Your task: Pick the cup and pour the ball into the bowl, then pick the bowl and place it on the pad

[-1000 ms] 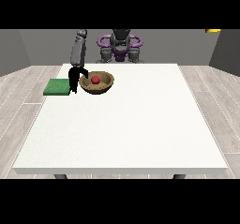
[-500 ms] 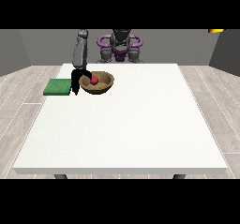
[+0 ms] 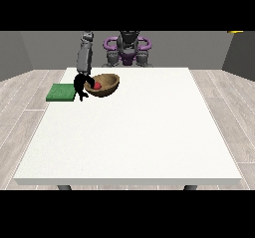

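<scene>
The near stretch of your white tabletop (image 3: 129, 132) carries nothing you need. Toward its far left you see the brown bowl (image 3: 103, 85), tilted with its right rim lifted, and the red ball (image 3: 97, 85) lying inside it. The hand at the view's left (image 3: 79, 84) has its fingers curled over the left rim, clamped on the bowl. Just left of the hand, the green pad (image 3: 61, 92) lies flat at the tabletop's left edge, beside the bowl.

Grey walls (image 3: 45, 48), pale plank floor (image 3: 22, 117)
</scene>
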You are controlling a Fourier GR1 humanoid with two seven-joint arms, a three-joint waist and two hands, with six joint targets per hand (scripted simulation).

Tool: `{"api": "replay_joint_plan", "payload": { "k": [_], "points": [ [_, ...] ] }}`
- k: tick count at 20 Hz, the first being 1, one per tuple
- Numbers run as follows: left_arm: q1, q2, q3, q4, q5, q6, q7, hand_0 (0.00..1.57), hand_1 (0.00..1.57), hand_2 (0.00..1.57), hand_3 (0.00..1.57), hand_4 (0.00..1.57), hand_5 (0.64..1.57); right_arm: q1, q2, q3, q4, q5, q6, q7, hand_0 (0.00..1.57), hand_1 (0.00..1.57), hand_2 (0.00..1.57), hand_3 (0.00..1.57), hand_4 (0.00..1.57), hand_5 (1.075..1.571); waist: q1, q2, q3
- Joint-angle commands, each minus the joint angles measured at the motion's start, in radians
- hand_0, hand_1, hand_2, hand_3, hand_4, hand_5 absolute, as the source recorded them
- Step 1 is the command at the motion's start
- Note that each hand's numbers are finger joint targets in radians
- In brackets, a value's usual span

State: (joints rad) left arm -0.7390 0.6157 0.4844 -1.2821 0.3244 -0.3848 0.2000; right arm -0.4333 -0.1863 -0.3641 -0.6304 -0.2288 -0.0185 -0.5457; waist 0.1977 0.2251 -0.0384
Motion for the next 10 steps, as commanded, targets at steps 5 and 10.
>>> {"api": "replay_joint_plan", "payload": {
  "k": [5,10],
  "points": [
    [-0.03,0.024,0.006,-0.002,0.035,-0.008,0.047,0.0,0.0,0.0,0.0,1.13,1.517,0.083,-0.11,0.021,0.059,0.076,-0.146,0.153,1.57,1.57,1.57,1.42,0.95,1.53,0.016,0.036,0.0366],
    [0.024,0.032,0.025,0.074,0.043,-0.044,0.031,0.0,0.0,0.0,0.0,1.19,1.526,0.09,-0.181,0.07,-0.028,0.114,-0.209,0.292,1.57,1.57,1.57,1.25,1.01,1.546,-0.004,-0.05,0.0309]
  ]
}}
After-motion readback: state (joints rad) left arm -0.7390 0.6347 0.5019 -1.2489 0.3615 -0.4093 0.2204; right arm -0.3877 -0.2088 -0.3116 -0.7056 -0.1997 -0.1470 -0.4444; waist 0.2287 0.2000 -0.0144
